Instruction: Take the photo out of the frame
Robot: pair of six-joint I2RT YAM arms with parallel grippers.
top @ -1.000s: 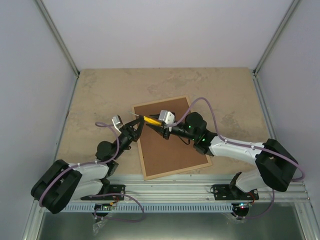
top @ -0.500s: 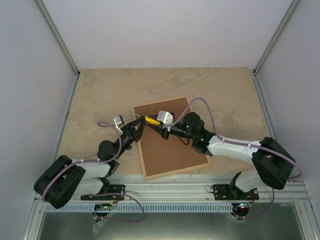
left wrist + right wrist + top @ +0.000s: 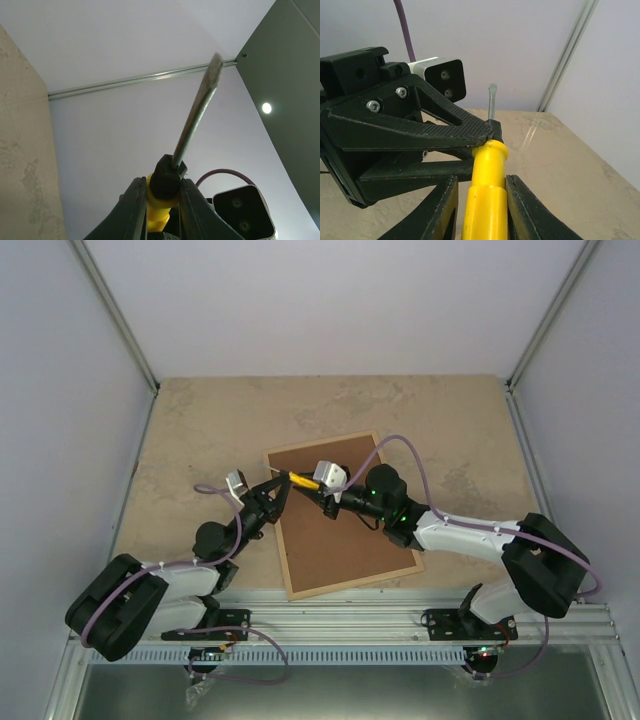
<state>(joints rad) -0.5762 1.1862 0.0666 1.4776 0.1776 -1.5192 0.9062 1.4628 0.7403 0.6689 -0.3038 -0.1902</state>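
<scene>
Table point(image 3: 200, 430): one frame point(image 3: 355, 583); left claw point(image 3: 162, 187), right claw point(image 3: 482, 186) grip one screwdriver point(image 3: 299, 479).

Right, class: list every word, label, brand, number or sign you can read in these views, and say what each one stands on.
No text can be read in any view.
The screwdriver, the brown backing board and the table show no words, numbers or signs.

Overhead view down, wrist views close, upward, sharing screwdriver point(image 3: 485, 200)
</scene>
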